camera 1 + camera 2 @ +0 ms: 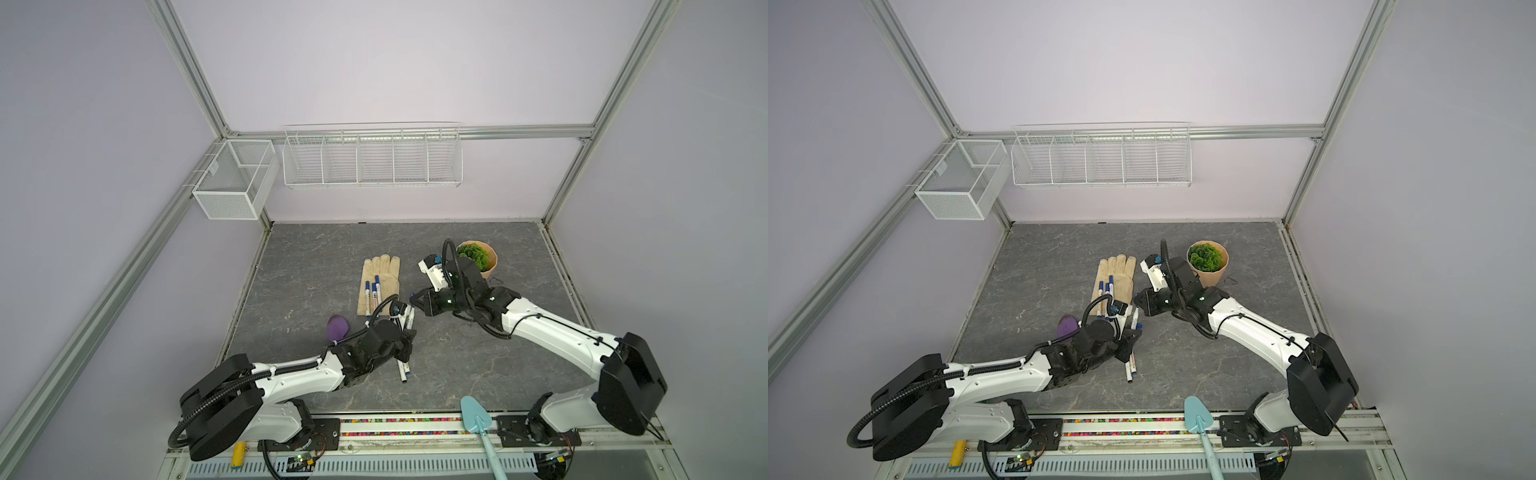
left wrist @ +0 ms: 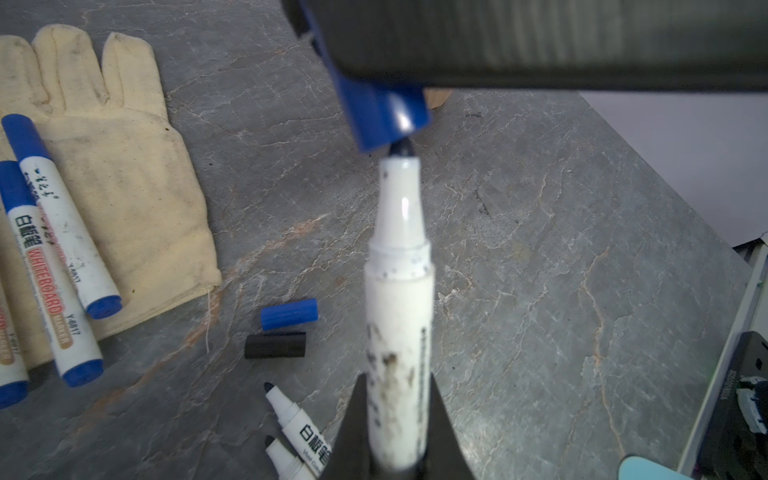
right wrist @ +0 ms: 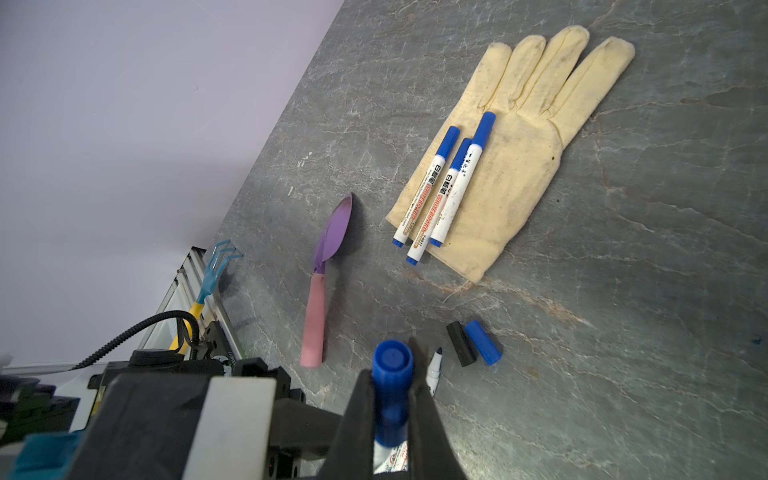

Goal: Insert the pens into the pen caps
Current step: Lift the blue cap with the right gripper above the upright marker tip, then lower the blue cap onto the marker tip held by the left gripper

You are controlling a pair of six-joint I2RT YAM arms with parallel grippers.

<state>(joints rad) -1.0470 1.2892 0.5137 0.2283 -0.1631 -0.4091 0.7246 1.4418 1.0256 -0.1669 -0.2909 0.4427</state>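
at mid-frame in both top views, our left claw [image 2: 397, 382] pinches the pen [image 2: 399, 299], nib pointing up-frame at the blue cap [image 2: 388, 114] pinched in our right claw [image 3: 390, 374]. nib meets the cap's mouth, but the cap looks tilted off the pen's long axis.

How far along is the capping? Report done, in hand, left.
Done: three capped pens lie on the glove. In hand: left gripper holds a bare pen, tip at the blue cap in the right gripper. Left: two uncapped pens, a loose blue cap and black cap.
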